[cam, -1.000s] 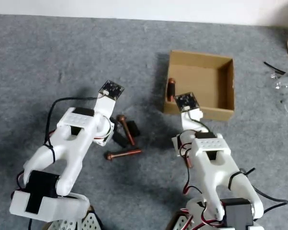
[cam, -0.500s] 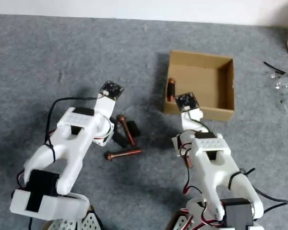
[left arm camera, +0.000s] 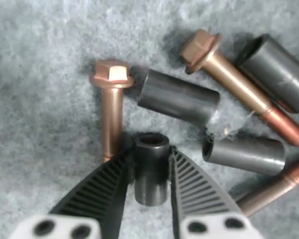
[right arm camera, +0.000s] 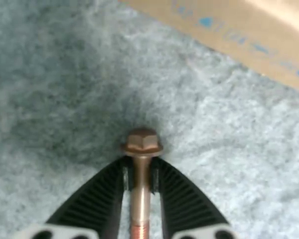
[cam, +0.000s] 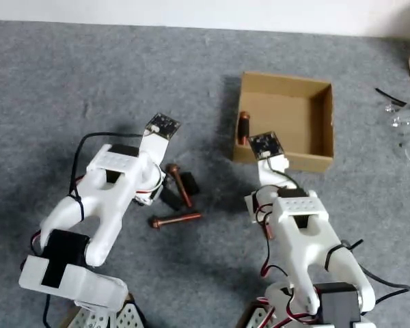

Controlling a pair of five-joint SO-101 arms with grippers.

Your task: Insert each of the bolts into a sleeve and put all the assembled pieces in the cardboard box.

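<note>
My left gripper is shut on a black sleeve lying on its side on the grey carpet. Beyond it lie three copper bolts and three loose black sleeves. My right gripper is shut on a copper bolt by its shank, head pointing toward the cardboard box. In the high view the box stands at the back right, with one assembled piece against its left wall. The left arm hangs over the pile of parts.
One long bolt lies apart from the pile toward the front. The right arm stands just in front of the box. Cables and a clear object sit at the far right edge.
The left arm has shifted slightly to the right over the pile. The right arm has not moved.
</note>
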